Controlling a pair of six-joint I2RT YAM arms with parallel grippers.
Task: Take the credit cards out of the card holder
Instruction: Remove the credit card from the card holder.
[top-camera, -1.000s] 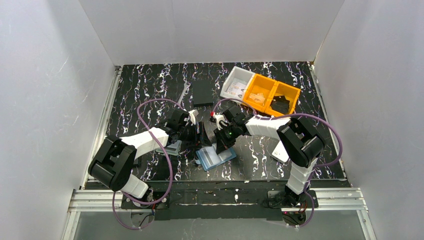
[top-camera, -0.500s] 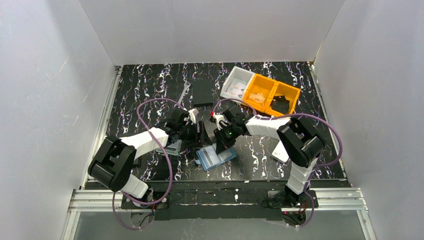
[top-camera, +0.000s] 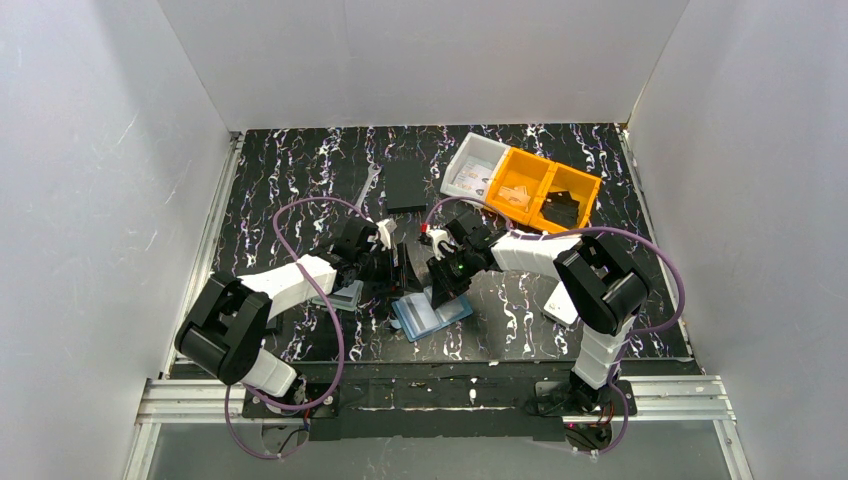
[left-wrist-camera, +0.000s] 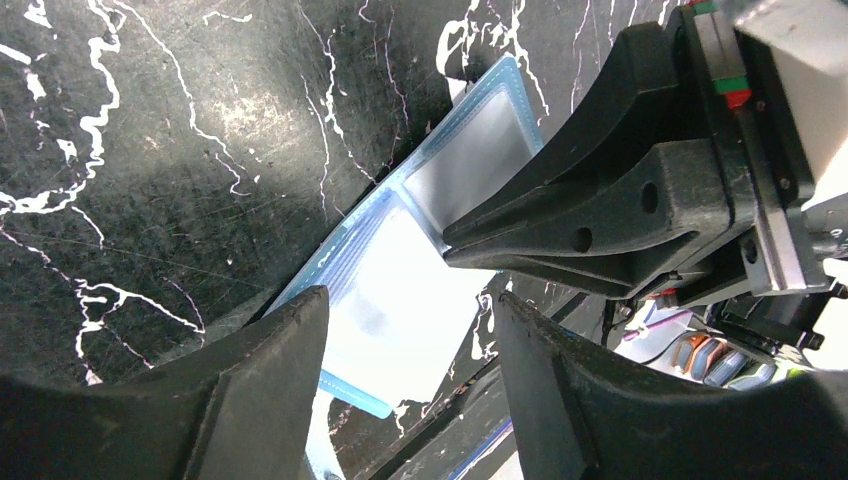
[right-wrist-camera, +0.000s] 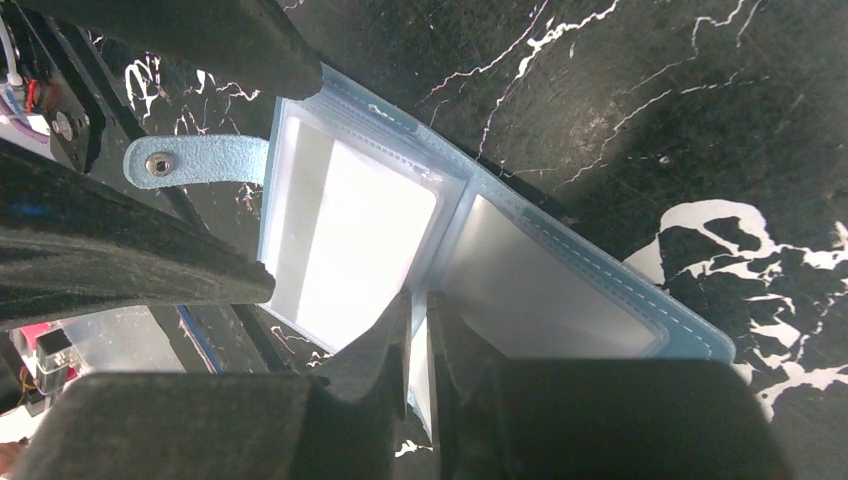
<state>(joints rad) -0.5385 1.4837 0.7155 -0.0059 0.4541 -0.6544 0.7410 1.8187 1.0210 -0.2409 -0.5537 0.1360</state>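
I'm holding right gripper (right-wrist-camera: 418, 300) at fold of holder (right-wrist-camera: 560, 285), fingers nearly together, grip unclear; left gripper (left-wrist-camera: 410, 300) spread above; card (right-wrist-camera: 350, 240) not out yet.

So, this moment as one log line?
blue folding card holder: lying open | left fingers: open over it | right fingers: nearly closed at its fold
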